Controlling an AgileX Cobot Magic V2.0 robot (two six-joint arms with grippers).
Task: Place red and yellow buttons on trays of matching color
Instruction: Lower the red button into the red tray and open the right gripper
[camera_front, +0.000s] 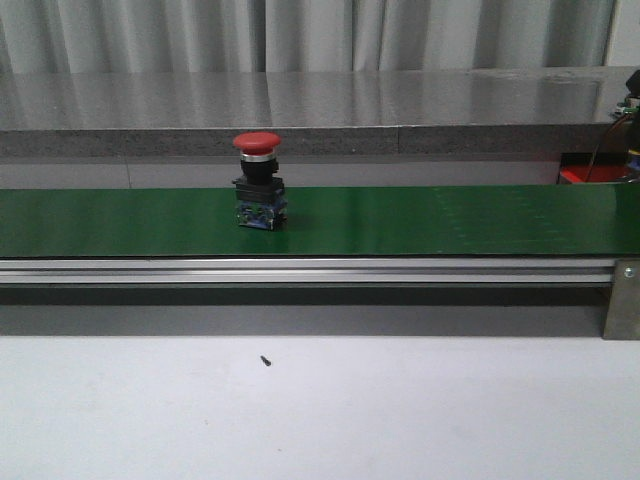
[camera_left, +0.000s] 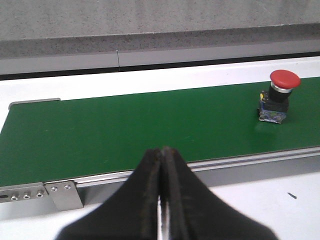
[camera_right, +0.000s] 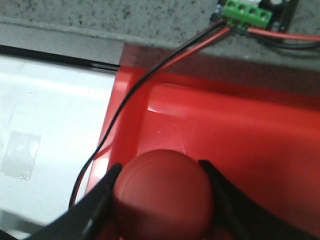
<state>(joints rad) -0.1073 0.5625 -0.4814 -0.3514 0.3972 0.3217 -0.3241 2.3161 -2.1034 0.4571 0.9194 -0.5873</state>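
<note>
Right tool (camera_right: 162, 200) pinches a red button (camera_right: 162, 197) above my red tray (camera_right: 240, 130), release pending; left tool (camera_left: 162, 200) is pressed together, another red button (camera_left: 280, 95) waiting ahead on the belt (camera_left: 125, 130).

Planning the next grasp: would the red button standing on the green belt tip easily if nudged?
Probably yes: the red button looks top-heavy, a wide cap over a narrower body on a small base. It appears rigid. Its domed cap seems smooth, so possibly slippery.
</note>
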